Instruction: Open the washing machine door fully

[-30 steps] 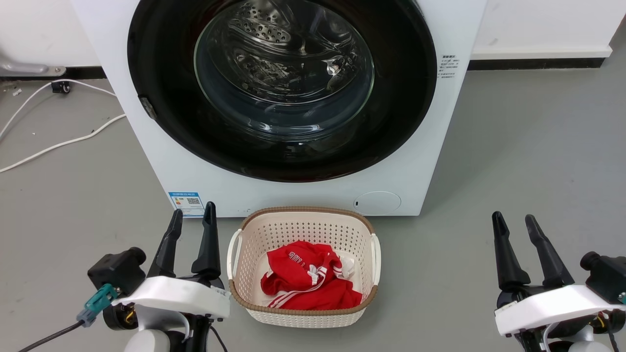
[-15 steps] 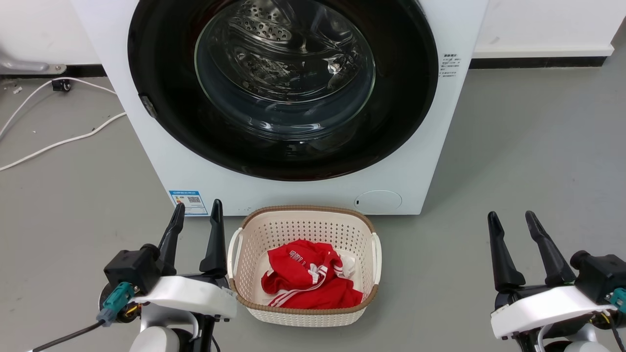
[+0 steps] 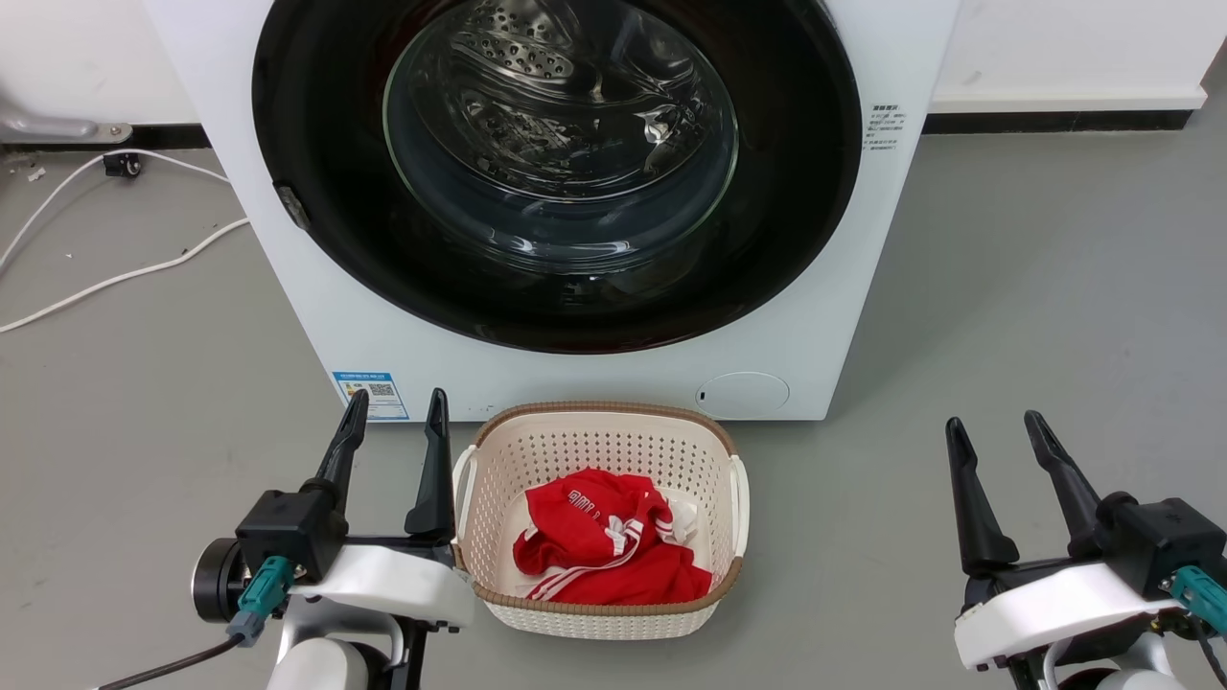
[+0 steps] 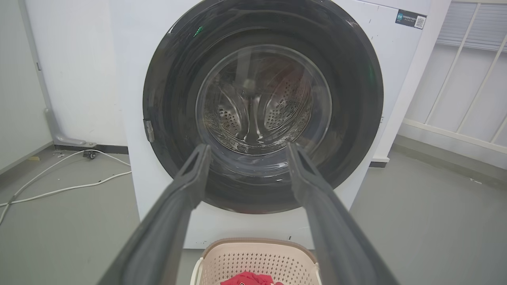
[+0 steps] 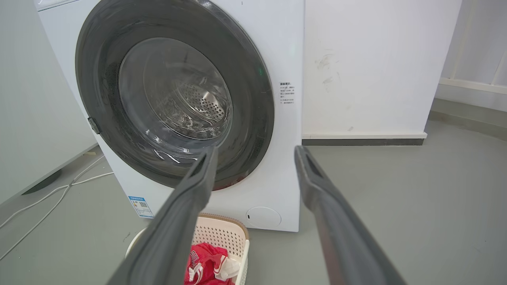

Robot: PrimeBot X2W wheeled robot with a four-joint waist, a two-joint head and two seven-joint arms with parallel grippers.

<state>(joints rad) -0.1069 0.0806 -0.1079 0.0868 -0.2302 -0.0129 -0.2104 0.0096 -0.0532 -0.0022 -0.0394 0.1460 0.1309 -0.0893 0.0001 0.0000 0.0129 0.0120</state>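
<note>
The white washing machine [image 3: 383,335] [image 4: 134,79] [image 5: 285,47] stands straight ahead on the grey floor. Its round glossy black door [image 3: 316,144] [image 4: 174,99] [image 5: 253,103] lies flat against the front, with the clear glass bowl at its centre showing the steel drum behind. A small latch tab [image 3: 289,207] [image 4: 149,131] [image 5: 94,125] sits on the door's left rim. My left gripper [image 3: 396,406] [image 4: 247,152] hovers open low at the left, short of the machine. My right gripper [image 3: 993,428] [image 5: 255,152] is open low at the right, holding nothing.
A cream laundry basket [image 3: 498,441] [image 4: 222,257] [image 5: 233,237] holding a red garment [image 3: 604,546] sits on the floor against the machine's front, between my grippers. White cables [image 3: 115,278] trail over the floor at the left. A white wall [image 3: 1054,48] runs behind.
My left gripper has moved right and forward, closer to the basket's left side, and its wrist has rolled. The right gripper has shifted slightly left. The door has not moved.
</note>
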